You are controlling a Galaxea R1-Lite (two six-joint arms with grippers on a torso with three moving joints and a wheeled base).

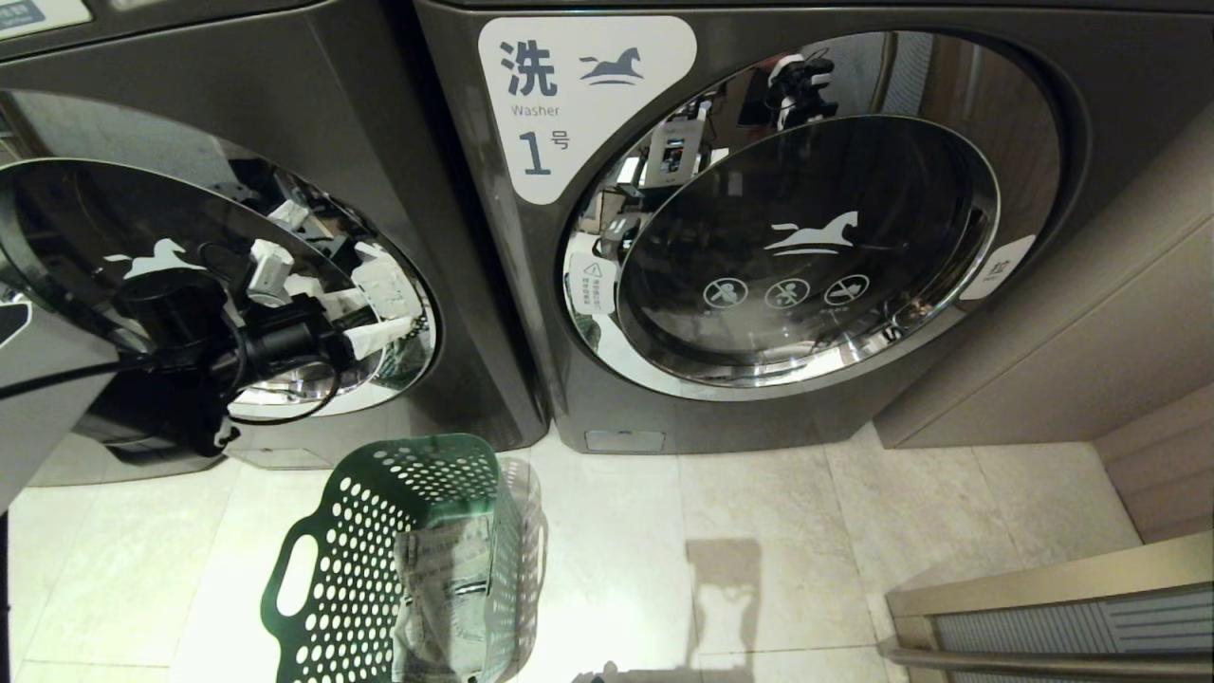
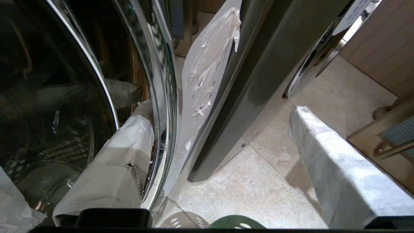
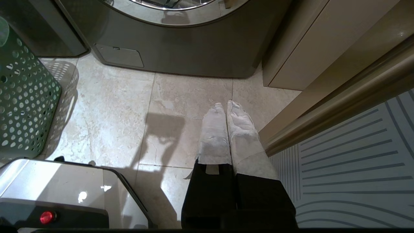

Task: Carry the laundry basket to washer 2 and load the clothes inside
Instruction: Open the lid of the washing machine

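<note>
Your left claw (image 1: pixel 379 318) is spread wide at the chrome rim of the left washer's door (image 1: pixel 218 275), one finger (image 2: pixel 119 152) against the glass. Your right claw (image 3: pixel 228 108) is pressed together over the floor (image 1: pixel 759 512). The laundry basket (image 1: pixel 360 550) sits on the floor below, with the clothes (image 1: pixel 446 588) inside.

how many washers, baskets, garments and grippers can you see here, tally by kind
washers: 2, the left washer and the washer labelled 1
laundry basket: 1
folded denim garment: 1
grippers: 2, left gripper open, right gripper shut
total: 6
</note>
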